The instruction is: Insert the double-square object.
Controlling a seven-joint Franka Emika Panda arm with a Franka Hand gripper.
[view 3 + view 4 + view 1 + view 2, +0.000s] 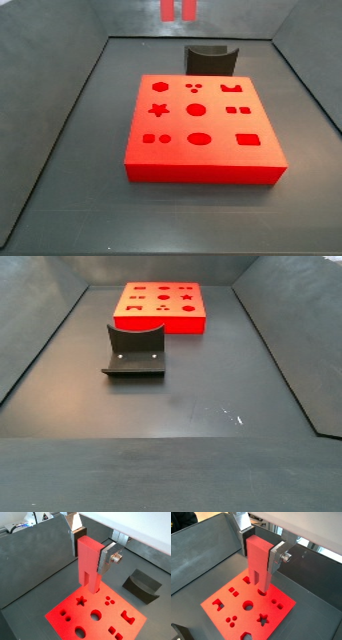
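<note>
My gripper [90,552] is shut on the double-square object [89,567], a tall flat red bar held upright, with a slot splitting its lower end into two prongs. It also shows between the fingers in the wrist view [258,564], gripper [260,551]. The bar hangs well above the red board [127,628] with shaped holes, also seen in a wrist view [238,599]. In a side view only the bar's two prongs [178,9] show at the upper edge, beyond the board [201,172]. In the side view with the board far off [160,324], the gripper is out of view.
A dark grey curved stand [210,58] sits on the floor just beyond the board, also seen in a side view [134,351] and in both wrist views [141,586] [178,632]. Grey sloping walls [80,90] bound the dark floor on all sides.
</note>
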